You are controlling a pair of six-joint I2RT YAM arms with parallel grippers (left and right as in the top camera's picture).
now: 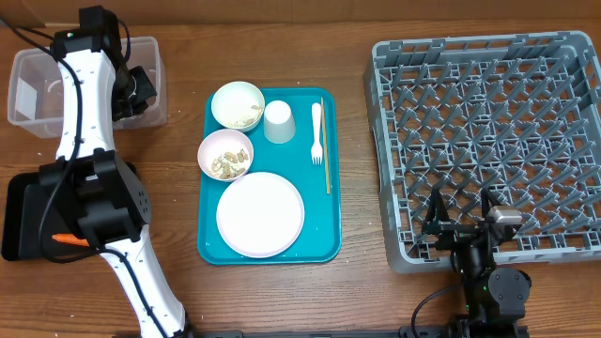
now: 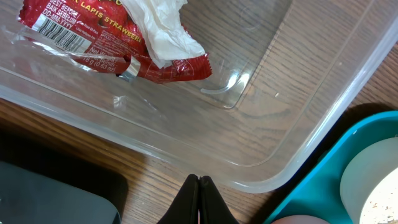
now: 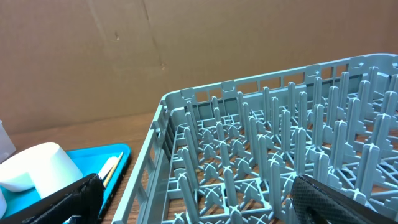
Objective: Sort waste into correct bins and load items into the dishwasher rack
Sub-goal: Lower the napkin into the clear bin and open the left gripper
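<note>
The red wrapper (image 2: 93, 31) and a crumpled napkin (image 2: 163, 32) lie inside the clear tub (image 1: 38, 89). My left gripper (image 2: 199, 182) is shut and empty, hovering just outside the tub's rim near its right end (image 1: 141, 92). A carrot (image 1: 68, 240) lies on the black tray (image 1: 19, 221). The teal tray (image 1: 319, 246) holds two bowls (image 1: 237, 105) (image 1: 225, 155) with beige scraps, a cup (image 1: 279, 121), a fork (image 1: 316, 133) and a plate (image 1: 260, 214). My right gripper (image 1: 460, 216) stands open over the near edge of the grey rack (image 1: 479, 122), nothing between its fingers (image 3: 339, 199).
A wooden chopstick (image 1: 325, 145) lies beside the fork on the teal tray. Cardboard walls close off the back of the table. In the right wrist view the rack's pegs (image 3: 267, 118) stand straight ahead, the cup (image 3: 37, 168) to the left.
</note>
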